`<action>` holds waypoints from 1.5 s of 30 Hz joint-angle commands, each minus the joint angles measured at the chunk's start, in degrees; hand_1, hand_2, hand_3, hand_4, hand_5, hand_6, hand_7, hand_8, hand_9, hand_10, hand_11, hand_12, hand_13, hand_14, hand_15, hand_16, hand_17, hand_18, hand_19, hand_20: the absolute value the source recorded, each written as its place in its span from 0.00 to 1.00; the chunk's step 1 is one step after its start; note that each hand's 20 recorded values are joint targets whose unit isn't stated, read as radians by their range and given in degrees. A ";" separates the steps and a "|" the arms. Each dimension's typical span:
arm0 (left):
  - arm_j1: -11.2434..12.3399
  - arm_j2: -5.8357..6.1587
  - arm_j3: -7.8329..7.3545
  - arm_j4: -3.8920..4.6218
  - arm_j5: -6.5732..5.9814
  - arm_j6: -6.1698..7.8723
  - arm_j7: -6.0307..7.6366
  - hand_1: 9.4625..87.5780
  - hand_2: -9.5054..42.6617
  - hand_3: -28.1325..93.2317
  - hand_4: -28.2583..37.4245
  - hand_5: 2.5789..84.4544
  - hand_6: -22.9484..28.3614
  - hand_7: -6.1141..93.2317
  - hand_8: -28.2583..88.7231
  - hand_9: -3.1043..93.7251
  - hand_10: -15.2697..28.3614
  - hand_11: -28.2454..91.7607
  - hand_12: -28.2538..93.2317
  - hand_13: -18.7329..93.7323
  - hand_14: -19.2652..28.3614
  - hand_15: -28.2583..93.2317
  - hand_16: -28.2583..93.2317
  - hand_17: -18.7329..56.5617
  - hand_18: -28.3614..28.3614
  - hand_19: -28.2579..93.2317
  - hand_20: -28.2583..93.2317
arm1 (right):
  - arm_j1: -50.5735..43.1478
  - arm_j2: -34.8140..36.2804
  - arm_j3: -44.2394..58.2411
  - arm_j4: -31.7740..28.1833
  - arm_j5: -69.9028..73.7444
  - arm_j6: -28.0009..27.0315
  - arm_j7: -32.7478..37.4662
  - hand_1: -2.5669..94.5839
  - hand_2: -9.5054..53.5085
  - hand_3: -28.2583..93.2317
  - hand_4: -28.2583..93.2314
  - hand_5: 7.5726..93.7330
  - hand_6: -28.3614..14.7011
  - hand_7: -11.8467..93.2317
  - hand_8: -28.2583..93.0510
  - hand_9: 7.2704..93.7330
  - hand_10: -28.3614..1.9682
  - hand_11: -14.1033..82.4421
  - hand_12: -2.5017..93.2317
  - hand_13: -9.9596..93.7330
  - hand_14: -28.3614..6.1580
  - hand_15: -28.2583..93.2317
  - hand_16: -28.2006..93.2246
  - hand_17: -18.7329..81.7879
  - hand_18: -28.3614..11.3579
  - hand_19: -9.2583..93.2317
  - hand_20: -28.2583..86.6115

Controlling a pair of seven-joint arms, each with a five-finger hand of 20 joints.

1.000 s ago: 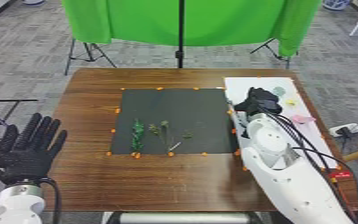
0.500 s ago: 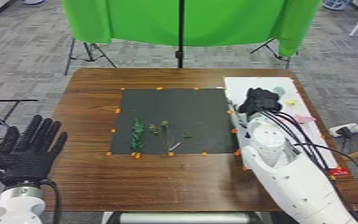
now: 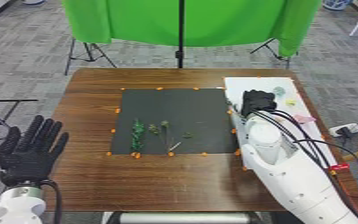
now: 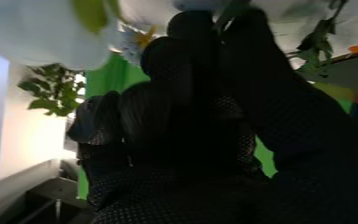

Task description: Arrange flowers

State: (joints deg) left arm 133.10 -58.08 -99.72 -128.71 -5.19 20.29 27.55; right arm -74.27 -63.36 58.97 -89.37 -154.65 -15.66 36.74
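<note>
1. My right hand [image 3: 258, 100] is over the far part of the white board [image 3: 260, 84] on the right side of the brown table [image 3: 175, 190], close to the board's left edge.
2. Its fingers are curled in the right wrist view, and I have a green stem [image 4: 232, 14] pinched between their tips.
3. Around that hand in the same view I see a large white bloom [image 4: 47, 37], a small pale-blue flower with a yellow centre [image 4: 133, 44] and a leafy green sprig [image 4: 51, 90]. I can't tell whether any of these belong to what I'm gripping.
4. My left hand [image 3: 26, 160] is at the table's left edge, open, with its fingers straight and pointing to the far side.
5. On the white board, a pale green flower [image 3: 278, 91] lies to the right of my right hand, a yellow flower [image 3: 291, 102] lies a little nearer, and a pink flower [image 3: 303, 119] is nearer again.
6. The black mat [image 3: 171, 100] lies left of the board. On its near half I have a dark-green leafy stem [image 3: 137, 135] at the left, slender yellowish-green stems [image 3: 166, 131] beside it, and a small green sprig [image 3: 188, 135] farther right.
7. Small orange markers [image 3: 159, 88] run along the mat's edges.
</note>
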 commanded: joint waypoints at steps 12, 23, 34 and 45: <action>0.77 -1.25 0.54 0.36 -1.30 0.43 -1.03 0.21 0.43 0.87 0.00 0.53 0.63 0.20 0.15 0.44 0.67 0.40 0.31 0.44 0.68 0.41 0.20 0.17 0.74 0.49 0.33 | -8.33 -2.55 5.74 -14.93 13.84 8.87 8.45 0.58 0.00 0.87 0.08 0.92 0.52 0.31 0.45 0.69 0.18 0.54 0.61 0.59 0.16 0.93 0.59 0.45 0.00 0.94 0.80; 0.01 -0.41 0.32 0.55 -2.84 -0.11 -0.92 0.20 0.43 0.87 0.00 0.53 0.63 0.19 0.15 0.44 0.67 0.40 0.31 0.44 0.68 0.41 0.20 0.17 0.74 0.49 0.33 | -13.32 -12.95 7.68 -22.47 21.38 10.76 16.21 0.55 0.00 0.89 0.09 0.92 0.52 0.32 0.47 0.68 0.16 0.56 0.59 0.60 0.13 0.93 0.57 0.46 0.00 0.94 0.81; -1.25 1.38 0.48 0.84 -2.42 0.46 -1.85 0.20 0.43 0.87 0.00 0.52 0.63 0.19 0.15 0.44 0.68 0.40 0.31 0.44 0.68 0.41 0.20 0.17 0.74 0.49 0.33 | -16.48 -19.06 5.54 -17.94 22.35 13.94 20.19 0.56 0.00 0.88 0.09 0.91 0.53 0.32 0.47 0.69 0.19 0.57 0.59 0.62 0.14 0.93 0.56 0.48 0.00 0.95 0.81; -0.96 1.44 0.20 0.95 -3.17 0.64 -1.78 0.21 0.43 0.87 0.00 0.52 0.63 0.20 0.15 0.44 0.68 0.40 0.31 0.44 0.68 0.41 0.20 0.17 0.74 0.49 0.33 | -17.15 -19.24 5.81 -16.77 24.83 15.96 21.64 0.48 0.00 0.86 0.06 0.86 0.51 0.34 0.41 0.64 0.14 0.68 0.38 0.62 0.16 0.93 0.53 0.49 0.00 0.97 0.79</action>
State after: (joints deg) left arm 131.34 -56.38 -99.35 -128.09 -7.41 20.35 26.23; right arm -90.08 -82.15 63.99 -107.25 -132.12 -1.04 56.83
